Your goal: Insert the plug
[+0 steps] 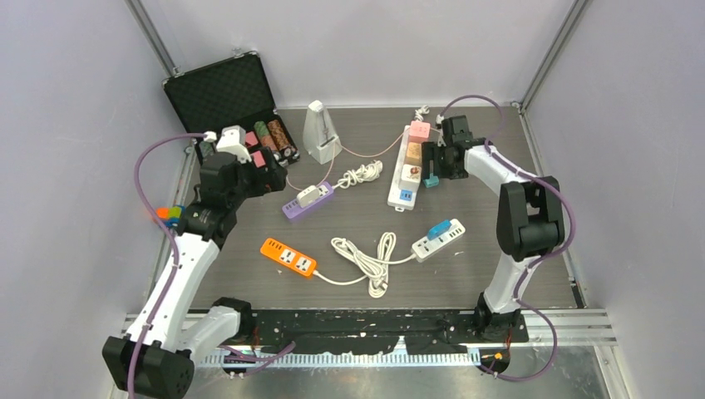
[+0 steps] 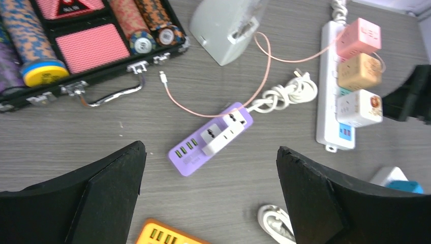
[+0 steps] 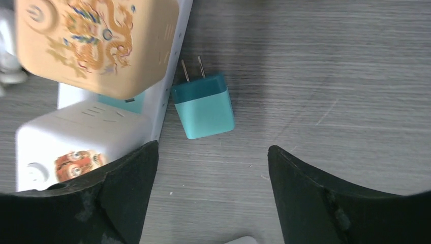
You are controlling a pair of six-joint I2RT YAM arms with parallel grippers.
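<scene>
- Just beside the white power strip lay the teal plug, flat on the table, its prongs and long axis pointing away from the fingers.
- Right gripper hovered over it, wrist angled downward, jaws wide, holding nothing.
- Left gripper hung well apart, spread wide and empty.

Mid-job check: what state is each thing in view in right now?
left gripper: open, empty.
right gripper: open, empty, over the teal plug.
teal plug: unplugged, lying flat beside the long strip, prongs bare.
long strip: three cubes plugged in.
purple strip: white adapter plugged in.
orange strip: sockets empty.
case: lid open.
</scene>
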